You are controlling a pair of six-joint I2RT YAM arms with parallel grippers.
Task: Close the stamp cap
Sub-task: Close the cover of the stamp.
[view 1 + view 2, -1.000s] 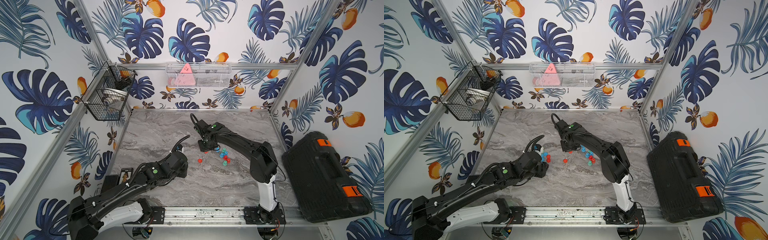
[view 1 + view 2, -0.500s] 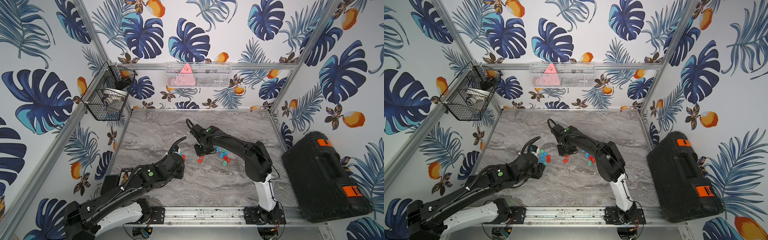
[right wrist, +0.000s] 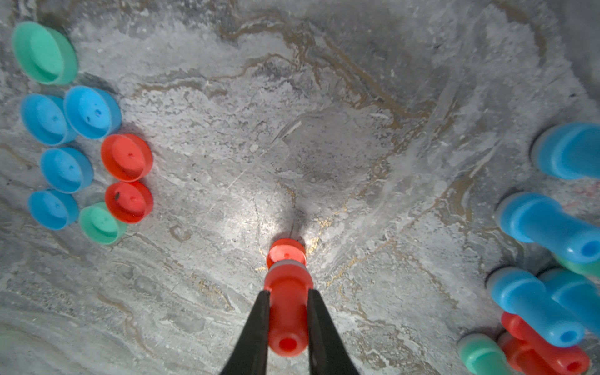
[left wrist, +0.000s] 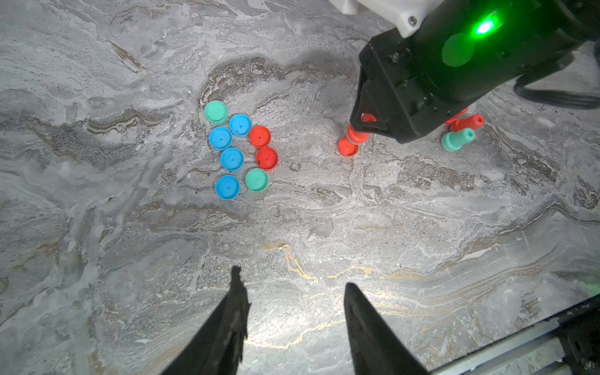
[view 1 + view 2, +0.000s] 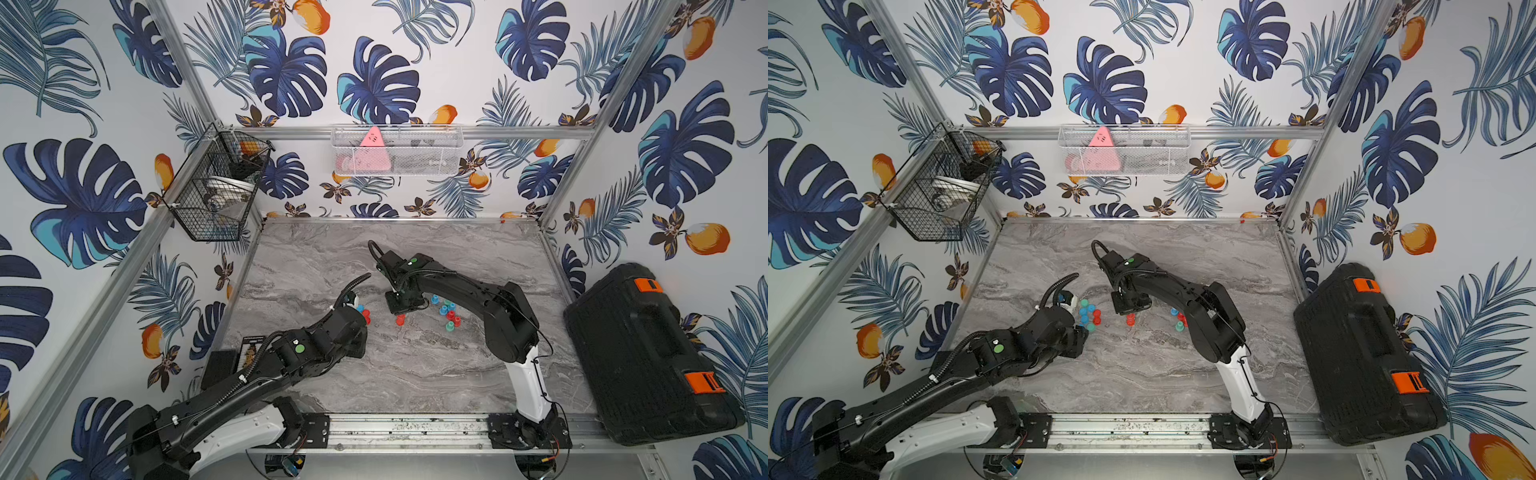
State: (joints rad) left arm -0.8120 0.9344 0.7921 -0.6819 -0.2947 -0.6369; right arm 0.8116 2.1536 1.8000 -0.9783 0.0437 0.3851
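**Item: red stamp (image 3: 287, 311), with red cap (image 3: 286, 252).** Small moulded stamp with a narrow handle and a flared base. It is held near the middle of the marble-patterned tabletop (image 4: 324, 227), base down just above its cap. The cap rests on the table just below the base and is not yet joined to it. A pale ring shows at the stamp's base.

**Holder: right gripper (image 3: 288, 292).** The fingers pinch the stamp's handle from both sides, pointing down at the table. In a top view the gripper body hides most of the stamp, and only its red foot shows.

**Second tool: left gripper (image 4: 292, 289).** The fingers are spread with nothing between them. It hangs above bare tabletop, apart from the stamp and from the caps.

**Adjacent lot A: loose caps (image 4: 240, 149).** Eight lie in a tight cluster to one side of the stamp: four blue, two red, two green. Several touch their neighbours.

**Adjacent lot B: uncapped stamps (image 3: 548, 224).** Blue, red and green stamps are crowded together on the opposite side, some overlapping. The full count is not readable.

**Condition / progress.** The stamp is still being lowered toward its open cap, so the closing step has not begun. The cap is not yet pressed home. Probably left to do: lowering the stamp onto the cap, a firm downward push, then release. The other stamps have no caps on.
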